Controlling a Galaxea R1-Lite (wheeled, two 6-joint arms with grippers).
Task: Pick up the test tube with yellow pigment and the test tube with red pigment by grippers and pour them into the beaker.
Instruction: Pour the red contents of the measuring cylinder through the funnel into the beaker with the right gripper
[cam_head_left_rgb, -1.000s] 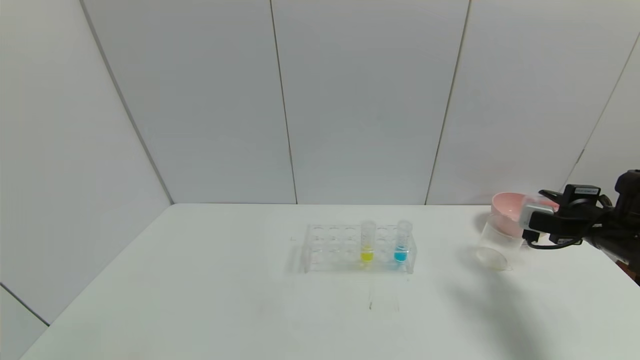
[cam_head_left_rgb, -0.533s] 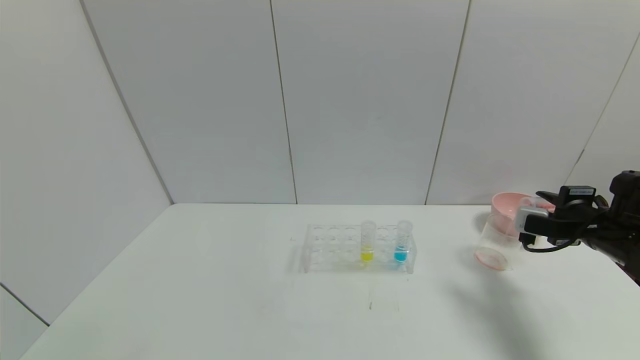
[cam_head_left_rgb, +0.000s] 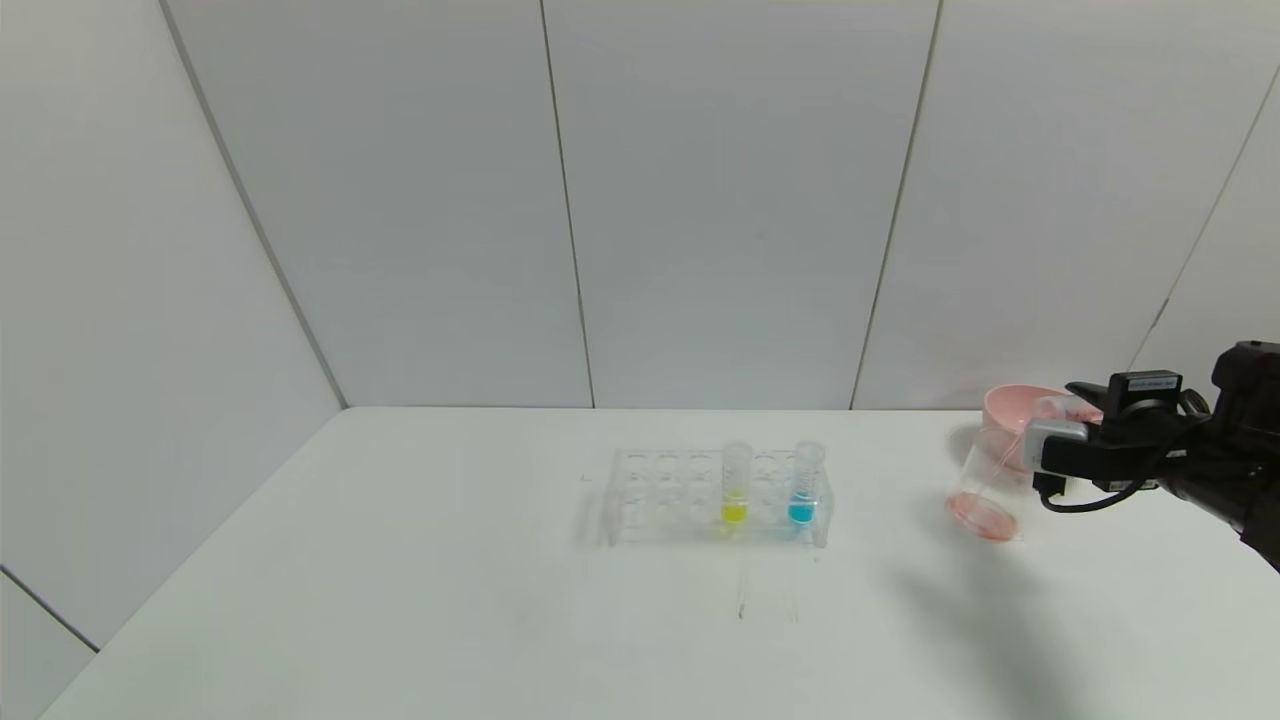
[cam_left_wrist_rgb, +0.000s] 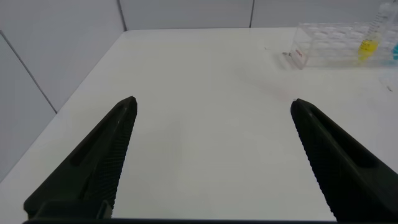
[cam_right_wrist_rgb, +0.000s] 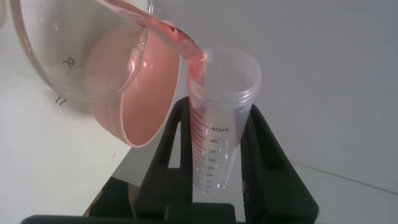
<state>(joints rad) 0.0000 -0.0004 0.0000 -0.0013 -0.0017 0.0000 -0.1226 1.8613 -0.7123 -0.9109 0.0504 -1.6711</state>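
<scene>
The test tube with red pigment (cam_right_wrist_rgb: 219, 130) is tipped mouth-first over the rim of the beaker (cam_head_left_rgb: 985, 485), and a thin red stream runs from it into the beaker (cam_right_wrist_rgb: 74, 56). Red liquid covers the beaker's bottom. My right gripper (cam_head_left_rgb: 1060, 428) is shut on this tube (cam_head_left_rgb: 1063, 407), with the fingers (cam_right_wrist_rgb: 171, 146) on both sides of it. The test tube with yellow pigment (cam_head_left_rgb: 735, 485) stands upright in the clear rack (cam_head_left_rgb: 660, 495). My left gripper (cam_left_wrist_rgb: 211, 106) hangs open and empty over bare table, far from the rack (cam_left_wrist_rgb: 326, 53), and is out of the head view.
A blue-liquid tube (cam_head_left_rgb: 804, 485) stands in the rack to the right of the yellow one. A pink bowl (cam_head_left_rgb: 1012, 412) sits just behind the beaker, close to my right gripper. White walls close off the table's back and left.
The right gripper has tilted the tube further and shifted slightly left. The beaker's bottom went from clear to red as liquid poured in.
</scene>
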